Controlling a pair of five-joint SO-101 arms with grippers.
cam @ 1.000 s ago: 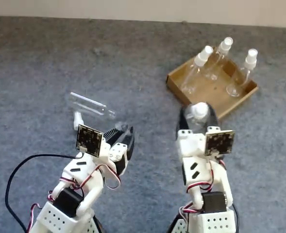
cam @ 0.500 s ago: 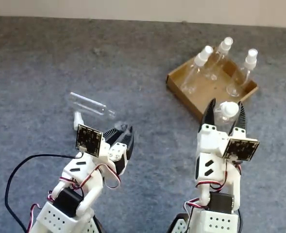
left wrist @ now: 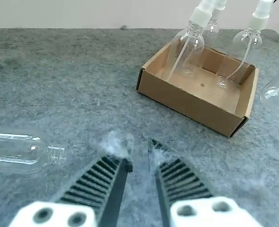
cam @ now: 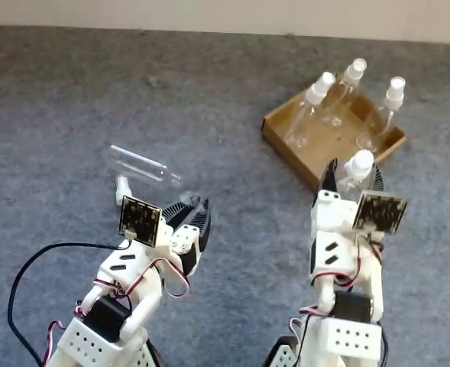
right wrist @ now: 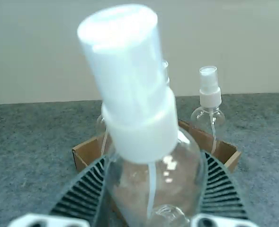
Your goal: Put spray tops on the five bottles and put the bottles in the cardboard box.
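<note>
The step in hand is to bring the fourth capped bottle into the cardboard box (cam: 289,153). The right hand (cam: 352,172) is closed around the body of a clear spray bottle (cam: 360,164) whose white top is already on. In the right wrist view the two fingers press the round body of this bottle (right wrist: 151,184) from both sides, and it stands a little tilted between them. The hand is at the near right corner of the box, and the right arm is stretched forward from its base at the near edge of the counter (cam: 209,92).

Three capped bottles (cam: 305,115) stand upright in the far part of the box, so the free place seems to be in its near part. I think the next move needs the bottle carried a little further over the near wall, then lowered upright without knocking its neighbours, and only then released.

The fifth bottle (cam: 140,163) lies on its side on the counter, well to the left of the box, with no top on its neck. A small white piece (cam: 122,186), probably its spray top, lies just beside it on the near side. The left hand (cam: 196,206) is near this bottle, with the arm bent low and the fingers pointing to the far side. In the left wrist view its fingers (left wrist: 112,175) are a little apart and grasp nothing.
</note>
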